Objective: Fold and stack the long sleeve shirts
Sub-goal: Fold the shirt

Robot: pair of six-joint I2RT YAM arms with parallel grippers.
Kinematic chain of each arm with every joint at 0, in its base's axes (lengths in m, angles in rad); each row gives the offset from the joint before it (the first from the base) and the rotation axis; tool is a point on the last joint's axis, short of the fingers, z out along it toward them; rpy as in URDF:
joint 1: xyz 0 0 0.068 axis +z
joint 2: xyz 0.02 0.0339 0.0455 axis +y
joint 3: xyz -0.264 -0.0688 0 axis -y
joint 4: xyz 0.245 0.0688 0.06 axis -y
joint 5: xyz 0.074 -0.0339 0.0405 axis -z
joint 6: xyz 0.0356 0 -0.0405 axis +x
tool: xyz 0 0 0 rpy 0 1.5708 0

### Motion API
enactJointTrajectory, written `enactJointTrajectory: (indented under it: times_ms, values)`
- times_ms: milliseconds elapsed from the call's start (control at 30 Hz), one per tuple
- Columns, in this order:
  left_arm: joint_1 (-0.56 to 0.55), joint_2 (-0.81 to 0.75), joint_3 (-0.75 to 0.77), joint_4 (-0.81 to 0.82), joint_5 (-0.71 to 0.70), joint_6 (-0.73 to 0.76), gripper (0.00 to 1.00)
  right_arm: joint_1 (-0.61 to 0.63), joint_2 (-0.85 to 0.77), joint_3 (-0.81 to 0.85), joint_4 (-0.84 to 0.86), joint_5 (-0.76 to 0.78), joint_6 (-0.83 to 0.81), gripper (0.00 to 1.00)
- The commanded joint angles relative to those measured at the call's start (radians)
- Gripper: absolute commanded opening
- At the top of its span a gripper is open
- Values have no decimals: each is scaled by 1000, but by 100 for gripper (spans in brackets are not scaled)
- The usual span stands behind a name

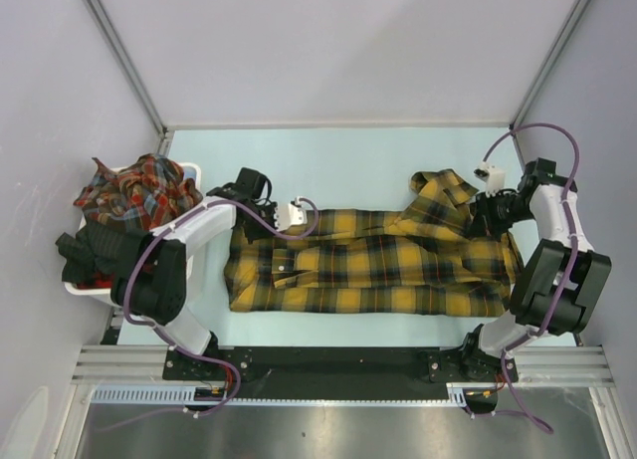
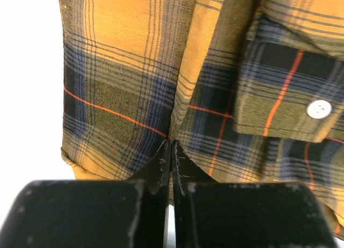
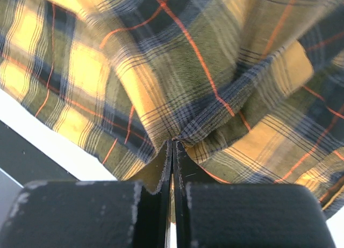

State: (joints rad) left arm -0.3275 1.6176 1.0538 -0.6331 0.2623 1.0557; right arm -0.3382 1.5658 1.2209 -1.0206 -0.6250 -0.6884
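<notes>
Mustard-yellow plaid shirt [image 1: 368, 265] spread lengthwise on the table [image 1: 328, 160], with the left gripper [image 2: 170, 146] and right gripper [image 3: 173, 143] each pinched shut on cloth at opposite ends, probably to tension it for folding; red plaid shirts [image 1: 139, 190] fill the basket [image 1: 194, 170].

The left arm [image 1: 164, 270] hides part of the white basket [image 1: 195, 170]; the yellow plaid shirt [image 2: 134, 86] overruns both wrist views' edges.

From above and behind the arm bases, the whole table [image 1: 348, 150] is looked down on. The left gripper [image 2: 170, 149] and right gripper [image 3: 173, 146] are each viewed from just behind, pointed mostly down, very close. The mustard-yellow shirt [image 1: 368, 265] is shared by all three views.
</notes>
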Motion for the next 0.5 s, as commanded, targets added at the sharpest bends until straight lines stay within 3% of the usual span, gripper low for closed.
enactJointTrajectory:
  times_ms: [0,67,100,133,167,233,267,400,467]
  values:
    - [1,11,6,39,-9,-14,6,51,-67,-20,-71,7,-69,0]
    - [1,8,26,35,8,-26,17,76,-75,-27,-129,2,-109,2]
    - [4,1,43,27,24,-42,21,76,-72,-9,-156,-5,-144,9]
    - [11,-4,66,10,58,-63,26,68,-66,9,-177,-19,-152,28]
    - [25,-7,121,-29,130,-74,35,48,-58,32,-206,-53,-155,37]
    - [30,-15,193,-43,184,-111,41,-31,-6,121,-210,-87,-117,55]
    - [25,-13,216,-45,224,-120,47,-57,26,159,-205,-114,-96,57]
    - [-10,48,348,-40,253,-232,52,-128,202,351,-150,-151,54,66]
    - [-27,96,420,-40,261,-264,52,-131,235,377,-21,-130,188,68]
